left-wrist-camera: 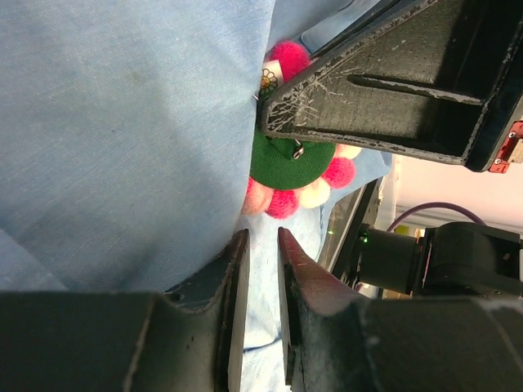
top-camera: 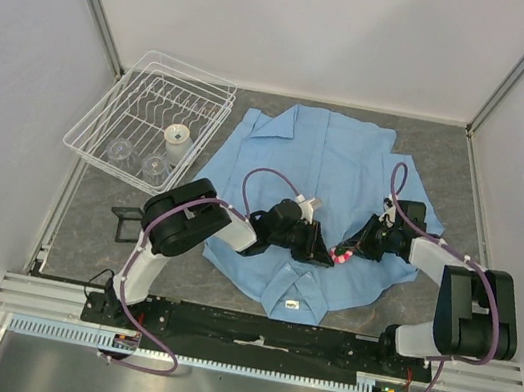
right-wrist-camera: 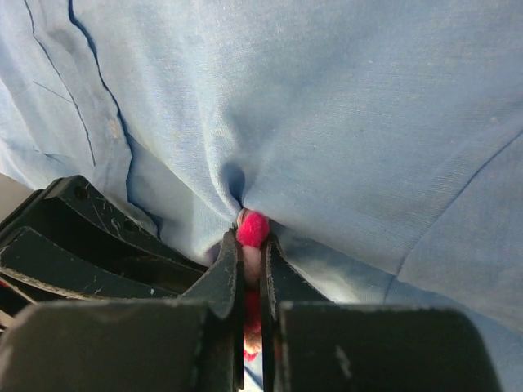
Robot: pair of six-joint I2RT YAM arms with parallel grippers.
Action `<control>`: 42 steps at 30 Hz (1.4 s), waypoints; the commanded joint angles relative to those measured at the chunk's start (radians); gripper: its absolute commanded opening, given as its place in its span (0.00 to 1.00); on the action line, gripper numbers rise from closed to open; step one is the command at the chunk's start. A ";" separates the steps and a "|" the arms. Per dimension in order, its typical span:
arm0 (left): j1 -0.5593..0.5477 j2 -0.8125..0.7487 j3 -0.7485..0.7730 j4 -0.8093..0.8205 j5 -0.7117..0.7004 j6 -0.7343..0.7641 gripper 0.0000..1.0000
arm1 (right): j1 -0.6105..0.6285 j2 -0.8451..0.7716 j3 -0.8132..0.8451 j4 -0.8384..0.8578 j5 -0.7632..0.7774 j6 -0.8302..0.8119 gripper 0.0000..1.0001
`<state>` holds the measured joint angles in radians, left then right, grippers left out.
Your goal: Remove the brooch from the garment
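The light blue garment [top-camera: 330,157] lies spread on the table, collar towards me. The brooch [top-camera: 341,255], pink-red and cream pompom petals, sits at the shirt's near right part. My right gripper [top-camera: 354,249] is shut on the brooch [right-wrist-camera: 252,229], which stays against puckered cloth [right-wrist-camera: 368,106]. In the left wrist view the brooch [left-wrist-camera: 282,159] shows a green back under the right finger [left-wrist-camera: 384,98]. My left gripper [left-wrist-camera: 259,237] sits just left of it, jaws nearly closed with nothing between them; it also shows in the top view [top-camera: 317,246].
A white wire dish rack [top-camera: 126,101] stands at the back left, holding a small cup [top-camera: 178,136] and clear glasses. A small black bracket [top-camera: 125,223] lies near the left arm. The white collar label [top-camera: 291,305] lies at the near edge of the shirt.
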<state>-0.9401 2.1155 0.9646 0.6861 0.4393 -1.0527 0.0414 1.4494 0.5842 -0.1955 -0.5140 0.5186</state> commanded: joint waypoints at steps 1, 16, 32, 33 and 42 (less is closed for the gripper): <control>-0.008 0.014 0.029 0.038 -0.002 0.034 0.27 | -0.002 -0.041 -0.015 0.042 0.095 -0.038 0.00; 0.061 0.031 0.088 0.181 0.130 -0.138 0.35 | 0.005 -0.164 -0.070 0.123 0.072 -0.040 0.00; 0.069 0.037 0.060 0.092 0.118 -0.040 0.31 | 0.003 -0.143 -0.050 0.053 0.137 -0.069 0.27; 0.069 0.035 0.059 0.092 0.118 -0.040 0.31 | 0.005 -0.139 -0.049 0.053 0.137 -0.071 0.23; 0.069 0.038 0.048 0.093 0.116 -0.030 0.31 | 0.009 -0.176 -0.066 0.080 0.134 -0.060 0.00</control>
<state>-0.8665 2.1487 1.0206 0.7567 0.5522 -1.1282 0.0441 1.3048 0.5167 -0.1436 -0.3897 0.4664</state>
